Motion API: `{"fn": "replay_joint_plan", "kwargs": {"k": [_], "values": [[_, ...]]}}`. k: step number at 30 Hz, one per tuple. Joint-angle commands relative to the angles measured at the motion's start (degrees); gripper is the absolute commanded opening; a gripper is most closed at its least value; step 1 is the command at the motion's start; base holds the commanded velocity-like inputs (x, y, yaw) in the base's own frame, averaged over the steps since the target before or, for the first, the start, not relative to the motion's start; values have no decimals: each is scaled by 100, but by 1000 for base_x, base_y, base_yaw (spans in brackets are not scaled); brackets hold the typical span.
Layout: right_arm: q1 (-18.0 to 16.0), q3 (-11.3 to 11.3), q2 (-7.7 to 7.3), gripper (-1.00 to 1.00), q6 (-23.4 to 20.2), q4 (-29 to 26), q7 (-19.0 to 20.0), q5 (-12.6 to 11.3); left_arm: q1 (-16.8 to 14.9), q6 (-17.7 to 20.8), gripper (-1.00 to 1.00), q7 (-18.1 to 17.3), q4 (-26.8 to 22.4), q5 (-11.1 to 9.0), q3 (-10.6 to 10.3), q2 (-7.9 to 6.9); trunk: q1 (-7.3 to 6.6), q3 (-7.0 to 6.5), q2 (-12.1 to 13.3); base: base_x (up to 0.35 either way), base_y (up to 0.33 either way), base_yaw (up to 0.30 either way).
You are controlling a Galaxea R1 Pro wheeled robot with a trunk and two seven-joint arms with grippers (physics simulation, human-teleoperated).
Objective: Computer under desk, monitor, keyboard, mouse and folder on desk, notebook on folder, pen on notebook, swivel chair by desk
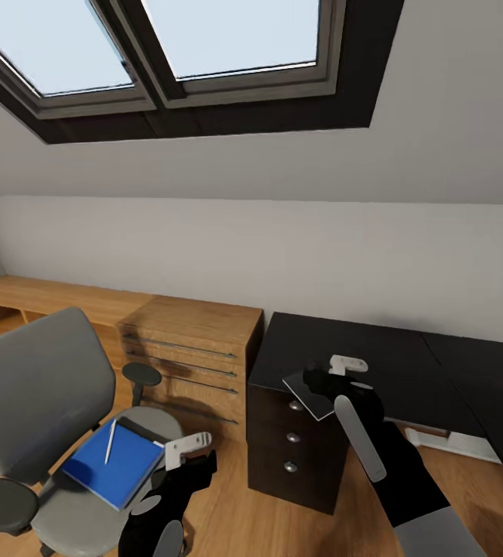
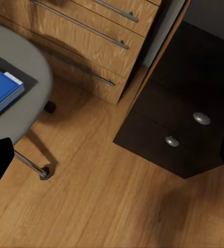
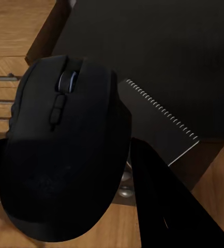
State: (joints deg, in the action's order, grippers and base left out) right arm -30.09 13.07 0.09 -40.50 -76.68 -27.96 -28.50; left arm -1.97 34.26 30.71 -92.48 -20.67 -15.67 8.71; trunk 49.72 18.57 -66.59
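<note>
Head view: the long black-topped desk (image 1: 406, 348) w/ black three-drawer unit and round silver knobs stands against the white wall, under the slanted skylight (image 1: 174, 46). The low light-wood cabinet (image 1: 193, 356) w/ long bar handles sits just beside the desk's drawer end. Further from the desk, past the cabinet, is the grey padded swivel chair (image 1: 39, 394) w/ black armrests; a flat bright blue folder (image 1: 112, 464) lies on its seat, a thin pale pen (image 1: 110, 442) on top of the folder. The right gripper (image 1: 325, 381) hangs over the desk's drawer-end corner, a small black rounded mouse (image 1: 319, 379) btwn its fingers, above a thin dark grey notebook (image 1: 311, 396) that overhangs that corner. The left gripper (image 1: 183, 451) hovers btwn chair and drawer unit; jaw state can't tell.

Left wrist view: wood floor (image 2: 106, 206), drawer knobs, cabinet front, chair seat edge w/ folder corner (image 2: 0, 90).

Right wrist view: mouse (image 3: 65, 150) clamped in the jaws, blocking much of the desk; notebook's (image 3: 158, 124) spiral edge shows beside it.
</note>
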Motion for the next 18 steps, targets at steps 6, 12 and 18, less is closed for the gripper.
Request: {"fn": "replay_joint_plan", "kwargs": {"k": [6,12,18], "values": [[-5,3,-8,-100,-1,-8,-78,-75,-5,11,100,57,-7,-60,-7,-1,0,7,-5,0,0,-4],[-5,-85,-9,-100,-4,8,-78,-75,-5,11,100,57,-7,-60,-7,-1,0,-9,-5,0,0,-132],[-5,-247,-9,-100,-19,12,-78,-76,-5,11,100,57,-7,-60,-7,-1,0,-33,-5,0,0,-240]]}}
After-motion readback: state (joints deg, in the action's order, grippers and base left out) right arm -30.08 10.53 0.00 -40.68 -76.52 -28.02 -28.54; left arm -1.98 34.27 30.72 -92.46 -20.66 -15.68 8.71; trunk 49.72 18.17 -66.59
